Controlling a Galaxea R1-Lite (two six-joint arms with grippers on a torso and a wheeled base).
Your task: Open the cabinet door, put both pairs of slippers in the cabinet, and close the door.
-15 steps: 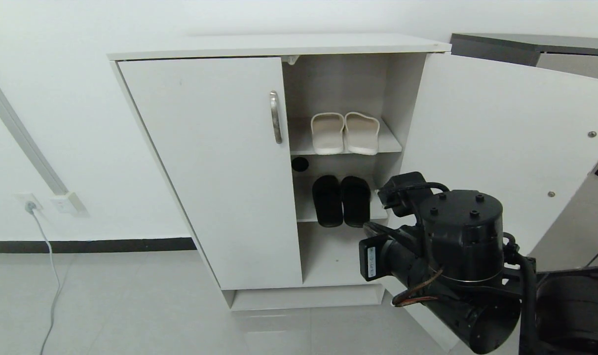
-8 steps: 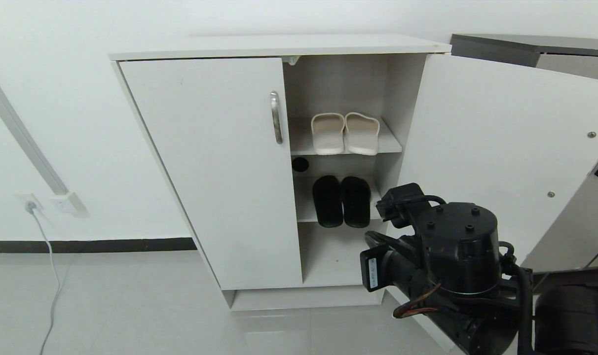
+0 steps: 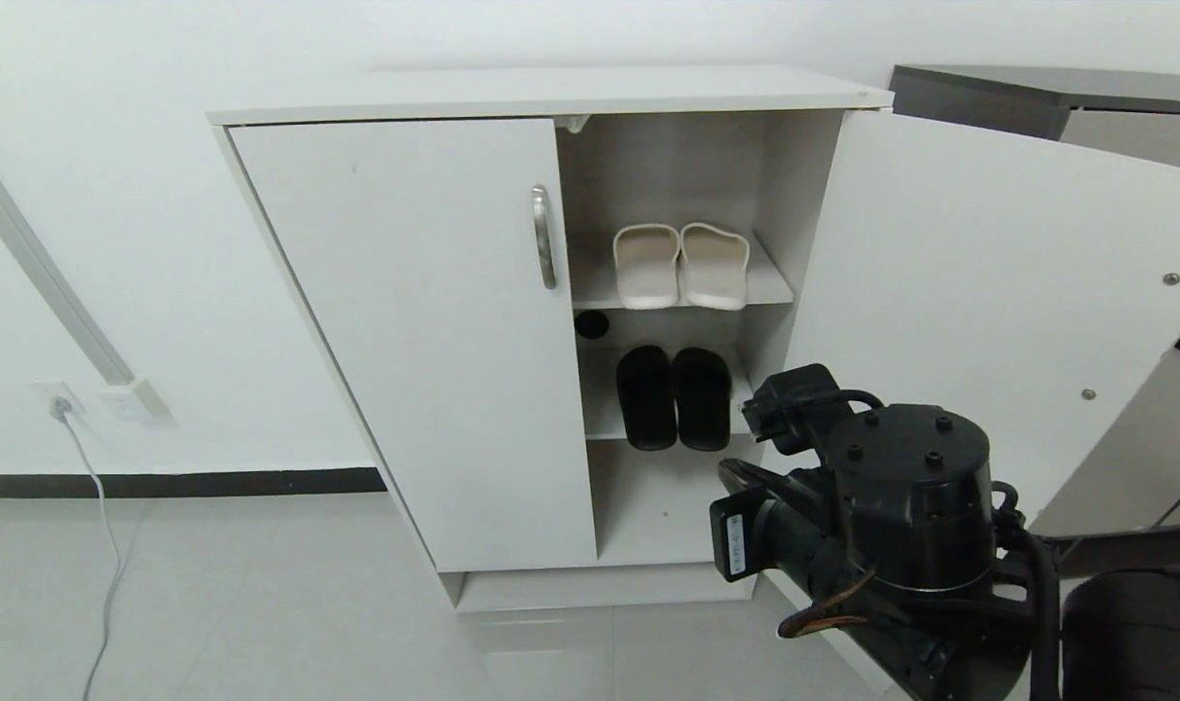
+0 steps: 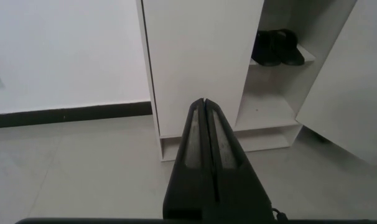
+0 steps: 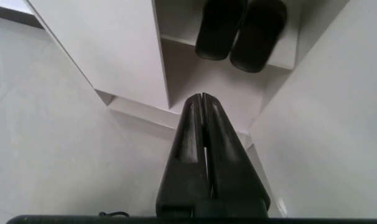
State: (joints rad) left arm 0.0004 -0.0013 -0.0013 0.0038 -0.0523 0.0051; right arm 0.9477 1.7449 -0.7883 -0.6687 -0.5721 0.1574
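The right arm (image 3: pixel 906 506) is bent at the head view's lower right, its wrist apparently angled forward and down. The right hand (image 5: pixel 203 97) has its fingers pressed together and holds nothing; the left hand (image 4: pixel 204 101) likewise.

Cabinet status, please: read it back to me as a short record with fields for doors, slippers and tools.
left door: shut
right door: swung open
white slippers: side by side on upper shelf
black slippers: side by side on middle shelf
left tool: shut, holding nothing
right tool: shut, holding nothing, facing the open side
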